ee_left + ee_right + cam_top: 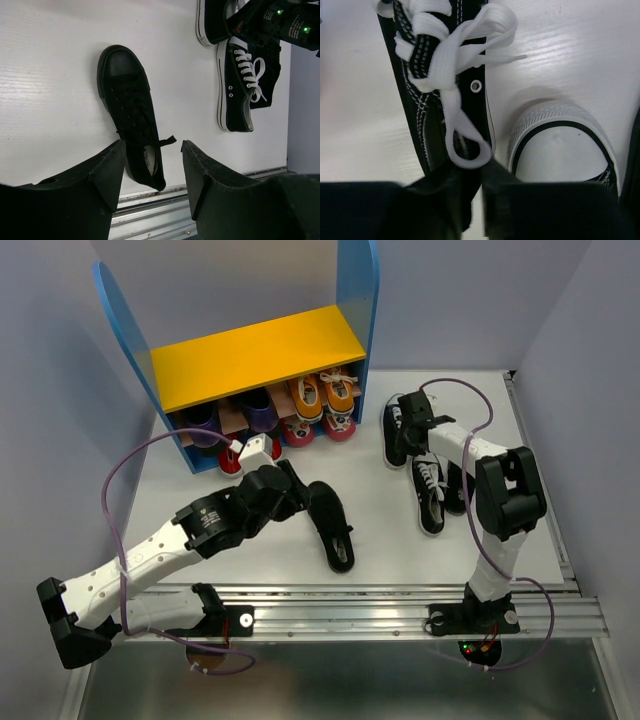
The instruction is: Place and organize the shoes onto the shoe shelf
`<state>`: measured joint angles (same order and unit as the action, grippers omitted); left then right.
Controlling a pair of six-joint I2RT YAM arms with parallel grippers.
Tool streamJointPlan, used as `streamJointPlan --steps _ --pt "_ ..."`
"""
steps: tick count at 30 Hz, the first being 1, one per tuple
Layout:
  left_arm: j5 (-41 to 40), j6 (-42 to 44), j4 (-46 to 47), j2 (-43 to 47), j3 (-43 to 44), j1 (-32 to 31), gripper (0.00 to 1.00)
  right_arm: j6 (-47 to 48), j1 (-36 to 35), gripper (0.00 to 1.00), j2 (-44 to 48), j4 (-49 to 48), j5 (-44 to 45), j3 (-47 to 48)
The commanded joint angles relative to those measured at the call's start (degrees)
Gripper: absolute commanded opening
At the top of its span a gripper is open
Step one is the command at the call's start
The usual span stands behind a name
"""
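The shoe shelf (262, 352) stands at the back left, with the orange sneakers (322, 397) on its lower board. An all-black lace-up shoe (331, 526) (127, 107) lies on the table. My left gripper (295, 490) (152, 170) hangs open above its heel end, holding nothing. At the right lie two black canvas sneakers with white laces, one (397, 432) further back and one (430, 497) (237, 87) nearer. My right gripper (412, 420) (481, 200) is shut on the side wall of the far sneaker (420, 60), beside the white toe cap (560, 150) of the other.
Purple shoes (262, 410) and red-soled shoes (298, 432) also sit in and just before the shelf's lower tier. A metal rail (380, 600) (150, 215) runs along the table's near edge. Grey walls close in on both sides.
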<state>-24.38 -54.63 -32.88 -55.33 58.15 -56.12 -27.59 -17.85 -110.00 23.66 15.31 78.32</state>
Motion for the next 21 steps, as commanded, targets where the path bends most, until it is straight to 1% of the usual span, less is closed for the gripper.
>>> streamJointPlan --steps 1,2,6,13,16,21 --pt "-0.75 -0.30 1.24 -0.21 0.03 0.31 0.59 2.72 0.27 0.03 3.63 -0.37 -3.70 -2.28" --pt "-1.02 -0.30 1.24 -0.48 0.29 0.31 0.59 2.98 0.27 0.01 6.52 -0.98 -4.49 -3.43" --pt "-3.04 -2.05 0.98 -2.06 -0.14 0.40 0.59 3.07 -0.25 0.01 12.42 -1.95 -7.84 -9.06" --pt "-3.92 -5.30 0.37 -7.06 1.17 0.40 0.59 -0.26 -5.88 0.01 23.67 -0.46 -6.62 -17.41" --pt "-3.92 -5.66 -0.25 -8.91 2.31 0.40 0.60 -2.46 -10.79 0.01 26.40 -0.28 -4.77 -20.22" --pt "-2.87 -6.36 -0.08 -11.46 3.90 0.39 0.61 -5.36 -17.91 0.01 28.87 -0.19 -1.60 -21.37"
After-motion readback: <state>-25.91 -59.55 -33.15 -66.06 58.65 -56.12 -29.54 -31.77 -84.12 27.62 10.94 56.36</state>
